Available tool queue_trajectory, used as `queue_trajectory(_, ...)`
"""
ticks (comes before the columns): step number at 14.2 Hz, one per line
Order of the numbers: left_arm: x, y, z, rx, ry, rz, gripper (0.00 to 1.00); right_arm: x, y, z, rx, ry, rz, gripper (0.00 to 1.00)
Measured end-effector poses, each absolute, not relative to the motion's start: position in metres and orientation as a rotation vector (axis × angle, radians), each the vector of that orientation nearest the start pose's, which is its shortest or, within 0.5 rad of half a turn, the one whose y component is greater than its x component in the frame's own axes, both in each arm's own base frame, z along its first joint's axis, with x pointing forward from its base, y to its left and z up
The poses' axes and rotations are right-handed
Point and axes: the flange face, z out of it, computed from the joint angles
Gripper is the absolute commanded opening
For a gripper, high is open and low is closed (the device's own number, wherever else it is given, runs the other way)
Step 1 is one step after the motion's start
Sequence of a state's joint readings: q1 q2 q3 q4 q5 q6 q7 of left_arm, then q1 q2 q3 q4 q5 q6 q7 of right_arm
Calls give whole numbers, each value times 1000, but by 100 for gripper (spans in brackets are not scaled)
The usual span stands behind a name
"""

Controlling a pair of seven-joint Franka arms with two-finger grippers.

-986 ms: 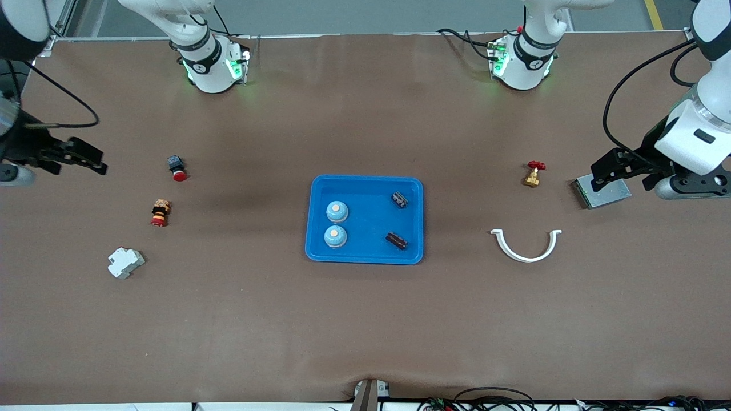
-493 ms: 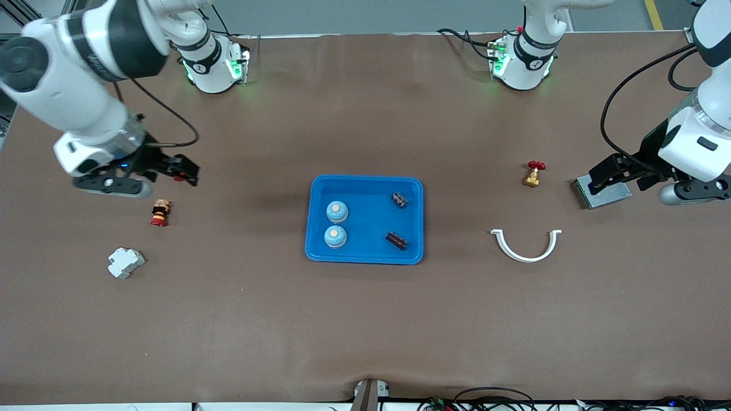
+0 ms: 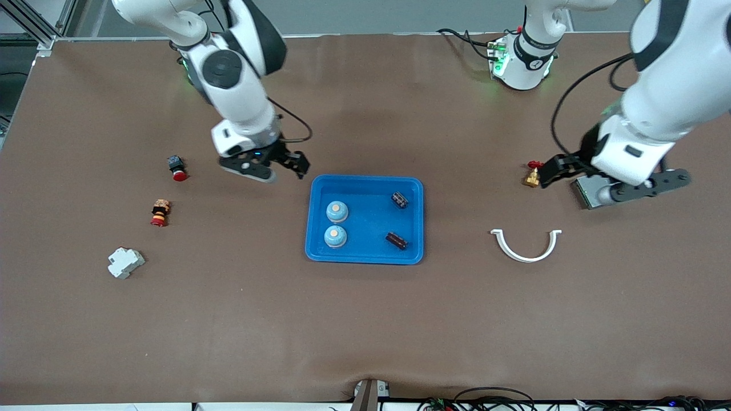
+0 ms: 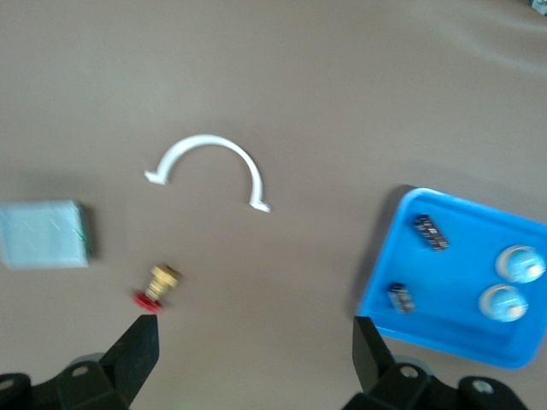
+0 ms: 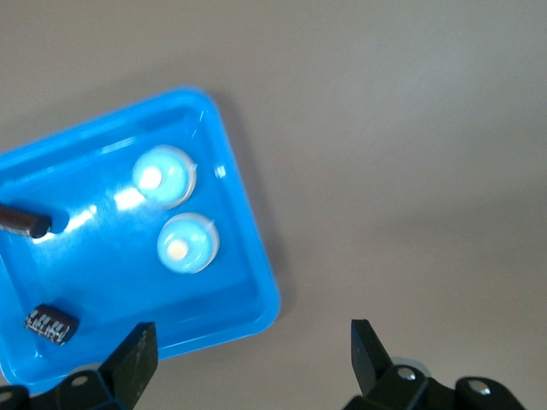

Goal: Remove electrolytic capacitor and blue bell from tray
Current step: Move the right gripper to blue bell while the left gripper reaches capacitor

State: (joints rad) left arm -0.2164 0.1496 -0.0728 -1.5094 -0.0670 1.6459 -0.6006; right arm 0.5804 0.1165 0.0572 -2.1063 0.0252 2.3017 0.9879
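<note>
Bells [image 3: 336, 212] and capacitors [image 3: 399, 199] are sitting inside the blue tray [image 3: 365, 258]. We are hovering our right hand [image 3: 287, 165], fingers wide and empty, beside the tray's corner to reach in. Our left hand [image 3: 562, 169], also spread empty, is hanging well away from the tray.

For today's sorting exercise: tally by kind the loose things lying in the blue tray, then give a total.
Blue bells: 2, one farther and one nearer
Electrolytic capacitors: 2, one farther and one nearer
Total: 4, all in the tray
</note>
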Motion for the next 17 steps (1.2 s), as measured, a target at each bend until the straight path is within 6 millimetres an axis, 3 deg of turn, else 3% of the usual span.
queue_trajectory(3,573,-234,540,-3125,-690,192,100,441,378,324,-3017,626,-14,100)
queue_trajectory(7,561,-329,473,-3013,-958,245,100,430,421,299,-3013,706,18,100)
queue_trajectory(10,568,-359,436,-2996,-1065,227,100,426,444,282,-3009,710,21,100)
queue_trajectory(13,574,-384,402,-3000,-1174,185,100,426,449,265,-3003,705,18,100)
queue_trajectory(15,585,-391,363,-2978,-1285,165,100,425,452,254,-3002,707,18,100)
queue_trajectory(17,590,-395,312,-2917,-1358,135,100,423,456,245,-3002,716,22,100)
